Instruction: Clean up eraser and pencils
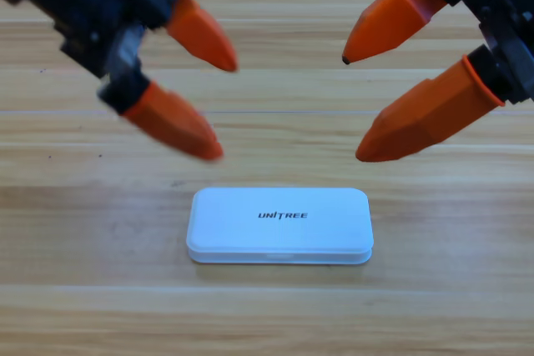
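A white case (279, 225) with its lid down lies flat on the wooden table, a little below the middle. The eraser and both pencils are out of view. My left gripper (223, 108) reaches in from the upper left corner, its two orange jaws spread wide apart with nothing between them. From the upper right corner comes my right gripper (355, 107), jaws likewise spread and holding nothing. Both hang above and behind the case, apart from it.
The wooden table (83, 306) runs across the whole picture. Nothing else lies on it besides the case.
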Controlling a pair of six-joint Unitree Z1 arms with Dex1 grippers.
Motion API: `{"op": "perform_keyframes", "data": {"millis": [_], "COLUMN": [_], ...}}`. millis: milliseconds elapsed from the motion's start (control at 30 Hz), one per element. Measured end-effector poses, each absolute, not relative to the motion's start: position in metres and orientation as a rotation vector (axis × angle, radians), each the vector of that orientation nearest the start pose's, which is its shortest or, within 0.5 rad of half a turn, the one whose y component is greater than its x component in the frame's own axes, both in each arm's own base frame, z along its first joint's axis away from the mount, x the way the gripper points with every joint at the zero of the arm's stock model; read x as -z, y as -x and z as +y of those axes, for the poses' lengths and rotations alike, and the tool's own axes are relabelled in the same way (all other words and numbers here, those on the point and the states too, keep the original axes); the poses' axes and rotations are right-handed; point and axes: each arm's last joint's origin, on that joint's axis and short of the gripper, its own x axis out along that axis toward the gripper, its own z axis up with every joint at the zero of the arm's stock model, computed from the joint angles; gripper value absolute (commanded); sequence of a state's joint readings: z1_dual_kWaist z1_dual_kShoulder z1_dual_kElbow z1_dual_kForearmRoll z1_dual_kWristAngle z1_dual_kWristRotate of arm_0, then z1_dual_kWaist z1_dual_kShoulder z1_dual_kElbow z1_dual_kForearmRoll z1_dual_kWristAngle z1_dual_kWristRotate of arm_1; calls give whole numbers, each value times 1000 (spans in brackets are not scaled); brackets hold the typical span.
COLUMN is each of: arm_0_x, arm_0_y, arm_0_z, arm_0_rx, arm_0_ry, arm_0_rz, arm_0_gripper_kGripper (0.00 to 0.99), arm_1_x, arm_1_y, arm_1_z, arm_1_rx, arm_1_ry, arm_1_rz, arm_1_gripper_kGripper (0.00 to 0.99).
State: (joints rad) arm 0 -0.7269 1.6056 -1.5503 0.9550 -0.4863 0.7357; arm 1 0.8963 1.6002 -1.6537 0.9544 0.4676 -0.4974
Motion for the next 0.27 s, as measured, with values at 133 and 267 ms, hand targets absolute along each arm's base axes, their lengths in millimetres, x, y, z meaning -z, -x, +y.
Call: {"op": "perform_keyframes", "data": {"millis": [133, 267], "arm_0_x": [-401, -401], "arm_0_y": [-189, -180], "arm_0_z": [-226, -234], "arm_0_rx": [1487, 1512], "arm_0_ry": [-708, -721], "arm_0_rz": [631, 630], "arm_0_gripper_kGripper": [990, 990], "arm_1_x": [-433, -433], "arm_1_y": [-167, -167], "arm_1_z": [245, 245], "arm_1_rx": [-1485, -1485], "arm_1_ry": [594, 594], "arm_1_rz": [618, 618], "arm_1_gripper_kGripper": [945, 945]}}
